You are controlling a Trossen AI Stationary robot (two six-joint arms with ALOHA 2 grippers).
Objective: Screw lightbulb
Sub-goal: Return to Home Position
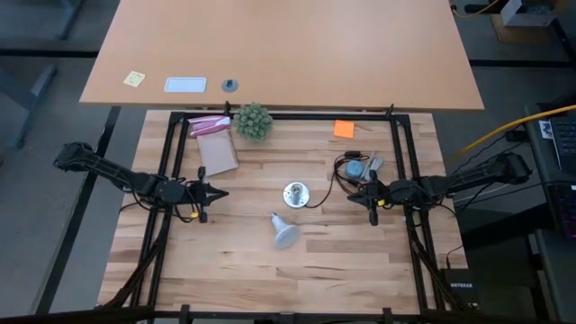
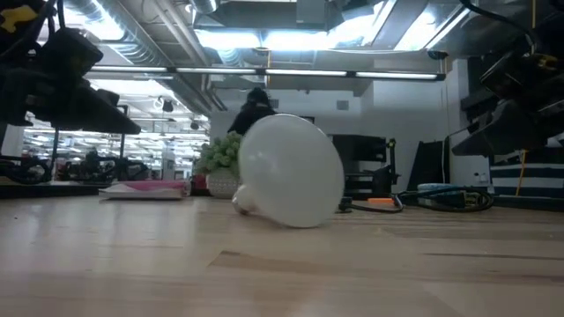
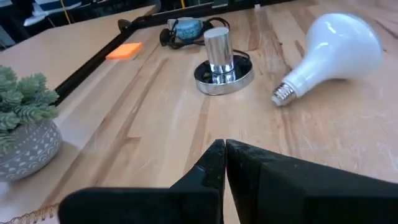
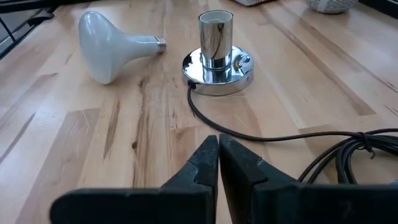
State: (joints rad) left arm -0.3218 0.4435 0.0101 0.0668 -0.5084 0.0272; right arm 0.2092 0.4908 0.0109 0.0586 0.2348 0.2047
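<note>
The frosted white lightbulb (image 1: pixel 284 232) lies on its side on the wooden table, silvery screw end (image 3: pixel 283 94) pointing toward the socket. It also shows in the right wrist view (image 4: pixel 115 41) and the low view (image 2: pixel 291 172). The chrome socket (image 1: pixel 296 193), an upright tube on a round base (image 4: pixel 217 62) with a thin black cord (image 4: pixel 249 134), stands just beyond the bulb. My left gripper (image 1: pixel 222 192) is shut and empty, left of the socket. My right gripper (image 1: pixel 353 190) is shut and empty, right of the socket.
A spiky green plant in a pot (image 1: pixel 253 121) stands at the far middle, beside a pink-and-brown packet (image 1: pixel 214 144). An orange note (image 1: pixel 344 129) and a coil of black cord with a blue part (image 1: pixel 356 167) lie at the far right. A black frame (image 1: pixel 396 153) borders the table.
</note>
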